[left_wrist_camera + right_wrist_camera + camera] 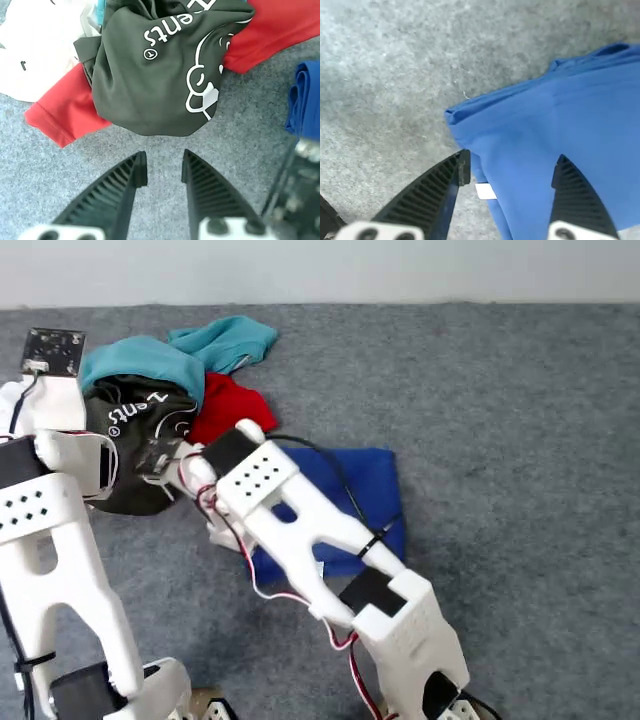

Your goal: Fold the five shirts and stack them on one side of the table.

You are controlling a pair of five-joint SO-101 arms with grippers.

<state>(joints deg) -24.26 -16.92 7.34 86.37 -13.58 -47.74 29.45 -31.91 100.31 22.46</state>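
Straddling an edge of the blue shirt [560, 115] with jaws apart, likely to pinch it, the right gripper [513, 165] sits low while the left gripper [165, 165], parted and empty, faces the dark shirt [150, 80], ten o'clock from the blue one.

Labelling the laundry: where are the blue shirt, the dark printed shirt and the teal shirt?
blue shirt [560, 120]: right wrist view, middle of the cloth.
dark printed shirt [145, 90]: left wrist view, plain cloth beside the print.
teal shirt [160, 355]: high view, its bunched middle.
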